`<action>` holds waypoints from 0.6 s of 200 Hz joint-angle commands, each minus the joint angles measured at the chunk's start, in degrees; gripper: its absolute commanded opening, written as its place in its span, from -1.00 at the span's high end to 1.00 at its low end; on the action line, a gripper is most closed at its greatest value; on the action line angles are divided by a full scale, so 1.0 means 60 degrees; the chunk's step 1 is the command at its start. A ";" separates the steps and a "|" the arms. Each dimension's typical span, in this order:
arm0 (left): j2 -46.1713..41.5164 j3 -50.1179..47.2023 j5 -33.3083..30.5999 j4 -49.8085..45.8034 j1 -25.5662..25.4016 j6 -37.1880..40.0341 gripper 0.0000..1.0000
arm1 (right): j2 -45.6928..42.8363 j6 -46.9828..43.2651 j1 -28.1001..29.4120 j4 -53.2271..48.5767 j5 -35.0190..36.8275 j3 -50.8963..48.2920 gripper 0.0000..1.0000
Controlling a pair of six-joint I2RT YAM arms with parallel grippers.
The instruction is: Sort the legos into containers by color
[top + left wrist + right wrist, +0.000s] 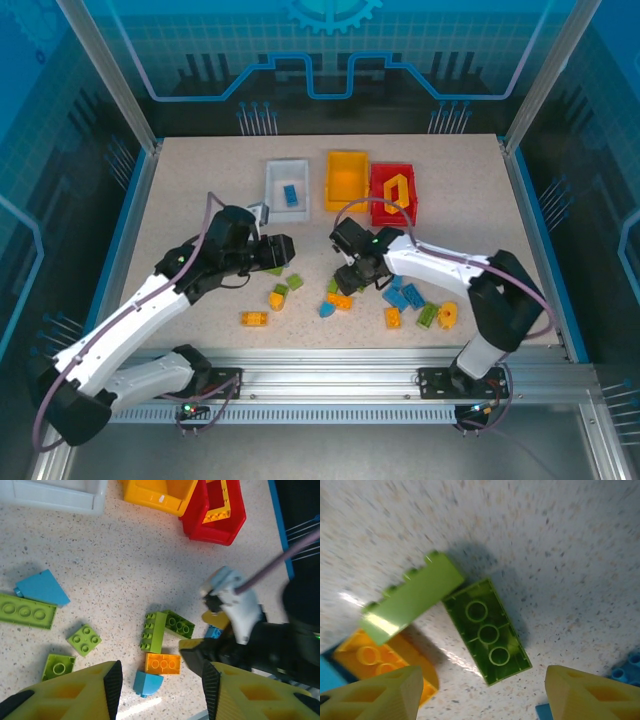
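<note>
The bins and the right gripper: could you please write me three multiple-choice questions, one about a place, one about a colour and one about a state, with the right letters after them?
1. The blue brick that is already sorted lies in a bin of which colour?
A. white
B. yellow
C. red

2. What colour is the frame-shaped piece in the red bin?
A. blue
B. green
C. yellow

3. How does the right gripper stand?
A. shut tight and empty
B. open above a green brick
C. shut on a brick

Answers:
1 A, the top view shows it inside the white bin.
2 C, the frame is yellow against the red walls.
3 B, its jaws stand apart with nothing between them.
</note>
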 commanded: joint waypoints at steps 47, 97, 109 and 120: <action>-0.0279 -0.0218 -0.0086 0.0453 -0.0210 -0.0595 0.02 | 0.1313 -0.0734 -0.0487 -0.0088 -0.0084 0.0820 -0.23; -0.0158 -0.0100 0.0047 0.0540 -0.0252 -0.0537 0.01 | 0.1551 -0.0599 -0.0707 0.0133 -0.0465 0.0715 -0.11; -0.0135 -0.0129 0.0069 0.0586 -0.0255 -0.0544 0.01 | 0.1547 -0.0522 -0.0722 0.0198 -0.0490 0.0653 -0.12; -0.0105 -0.0152 0.0090 0.0651 -0.0252 -0.0581 0.01 | 0.1579 -0.0427 -0.0768 0.0235 -0.0498 0.0623 -0.08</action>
